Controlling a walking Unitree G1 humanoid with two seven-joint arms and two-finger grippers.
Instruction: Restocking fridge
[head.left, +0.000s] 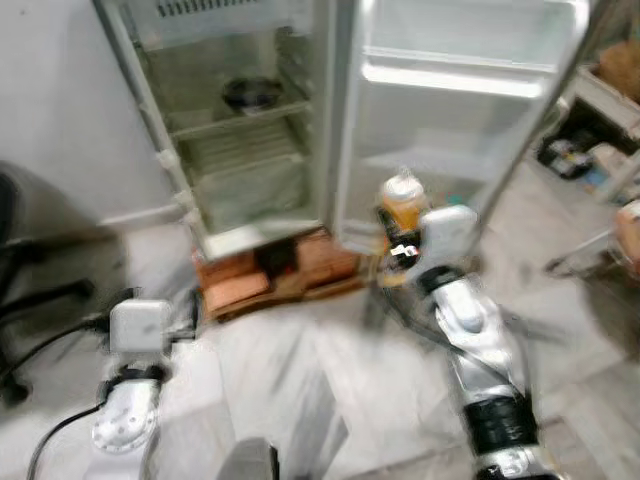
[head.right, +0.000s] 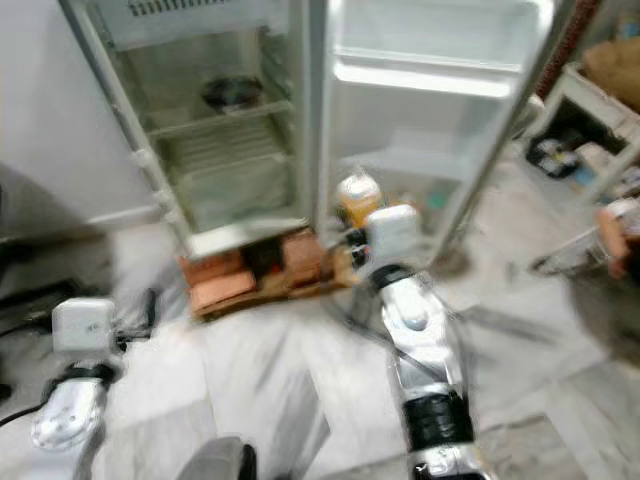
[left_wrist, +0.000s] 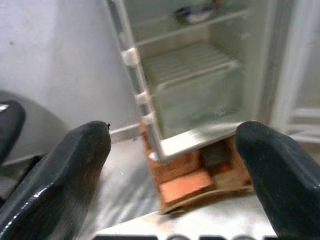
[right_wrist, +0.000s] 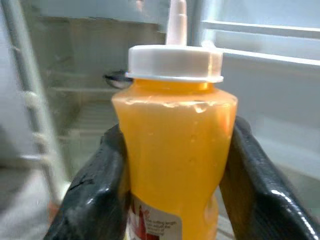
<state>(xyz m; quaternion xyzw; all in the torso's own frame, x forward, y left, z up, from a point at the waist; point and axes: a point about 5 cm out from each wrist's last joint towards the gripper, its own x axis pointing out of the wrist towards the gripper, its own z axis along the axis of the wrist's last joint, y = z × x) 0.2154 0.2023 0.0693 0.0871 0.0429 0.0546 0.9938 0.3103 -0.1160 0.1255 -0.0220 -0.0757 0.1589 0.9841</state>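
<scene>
Right wrist view gives us the clearest read: our right gripper is clenched on an orange sauce bottle, one black finger pressed against each side of its body, the white nozzle cap pointing up. The bottle stands upright in the grasp, and the hold looks square rather than skewed. In the left eye view we see that same bottle carried out in front of us, near the foot of the open fridge door, not yet inside anything.

The fridge stands open ahead on a low orange-brown base. Its wire shelves look mostly bare, with a dark bowl on an upper one. The door's inner racks are pale and appear unoccupied, though blur keeps us from being sure.

Our left gripper hangs low with its fingers spread wide apart, grasping nothing, aimed toward the fridge's lower corner.

To do this step well, we judge that we should close the gap before reaching, since the head views are smeared and suggest we are moving. We should keep the bottle vertical so the tall cap clears the rack or shelf above it, pick one target and commit, and set its base fully down before loosening. A squeezable body may bulge under too firm a pinch, so we hold moderate pressure.
</scene>
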